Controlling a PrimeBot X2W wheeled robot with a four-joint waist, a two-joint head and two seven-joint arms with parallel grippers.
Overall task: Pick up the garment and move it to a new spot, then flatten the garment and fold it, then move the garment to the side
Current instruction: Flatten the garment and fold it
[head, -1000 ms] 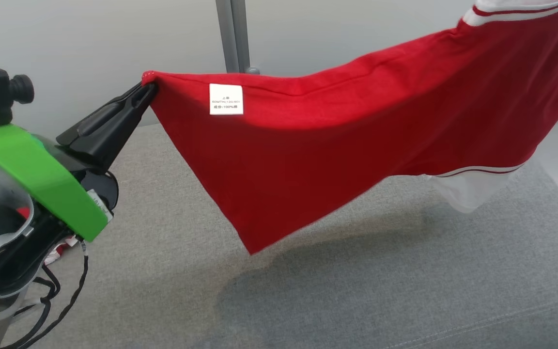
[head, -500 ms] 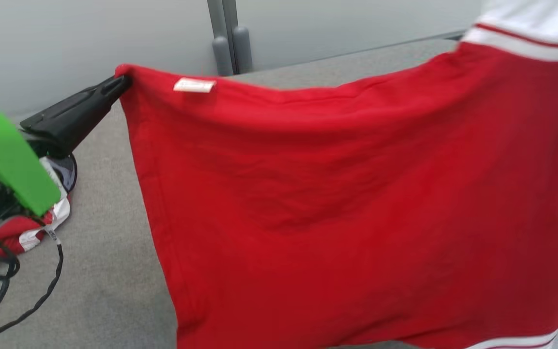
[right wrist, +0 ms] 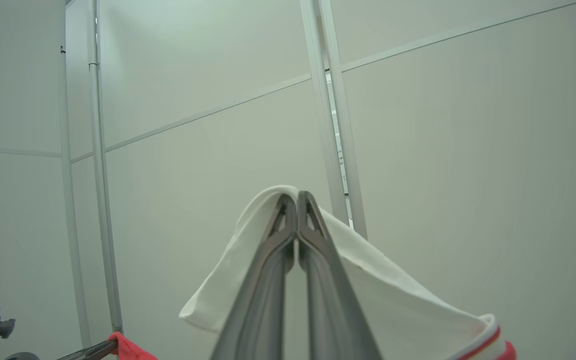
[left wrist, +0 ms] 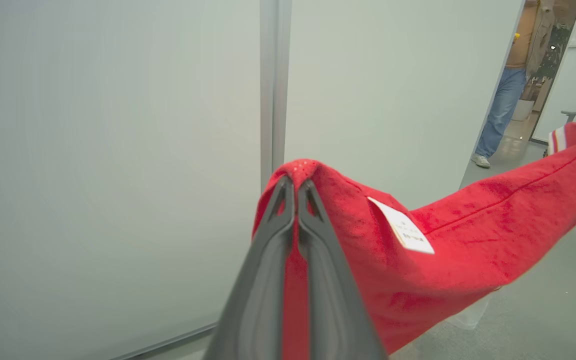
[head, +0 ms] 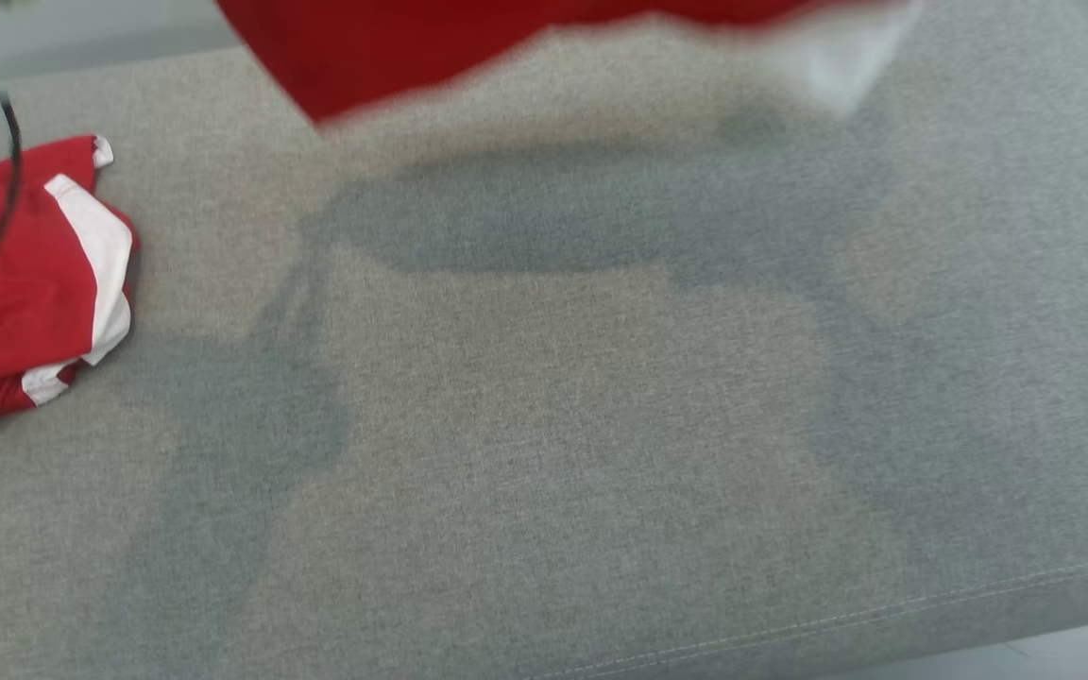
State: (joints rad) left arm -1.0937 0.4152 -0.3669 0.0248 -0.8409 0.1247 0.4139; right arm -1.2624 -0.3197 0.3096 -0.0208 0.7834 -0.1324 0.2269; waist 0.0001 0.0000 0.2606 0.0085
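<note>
I have my left gripper (left wrist: 296, 184) pinched tight on a corner of the garment (left wrist: 468, 235), fingers pressed together. My right gripper (right wrist: 297, 199) clamps its white sleeve the same way, well apart from the left.

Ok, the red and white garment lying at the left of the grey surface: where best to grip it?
Probably the red and white garment by its white panel at the right edge, coming down from the bare grey surface side. That edge lies free and layered; the left part sits behind dark cables and runs out of frame.
</note>
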